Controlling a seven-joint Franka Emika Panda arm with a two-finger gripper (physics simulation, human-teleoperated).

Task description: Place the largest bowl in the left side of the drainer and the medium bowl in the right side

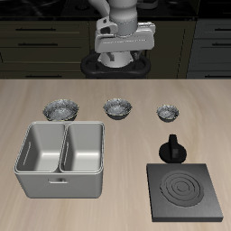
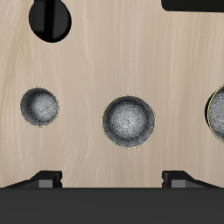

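Observation:
Three shiny grey bowls stand in a row across the table. The largest bowl [image 1: 60, 110] [image 2: 219, 114] is the end one just behind the drainer [image 1: 59, 186], a light grey bin whose two compartments hold nothing. The medium bowl [image 1: 118, 108] [image 2: 129, 121] sits in the middle of the row. My gripper [image 1: 124, 54] [image 2: 112, 180] hangs high over the table's back, above the medium bowl and well clear of it. It is open, its fingertips [image 2: 48, 179] wide apart with nothing between them.
The smallest bowl [image 1: 168, 113] [image 2: 40, 106] ends the row on the other side. A black knobbed object [image 1: 172, 149] [image 2: 50, 17] stands nearer the front, just behind a flat black stove plate [image 1: 188, 192]. Dark cabinets line the back.

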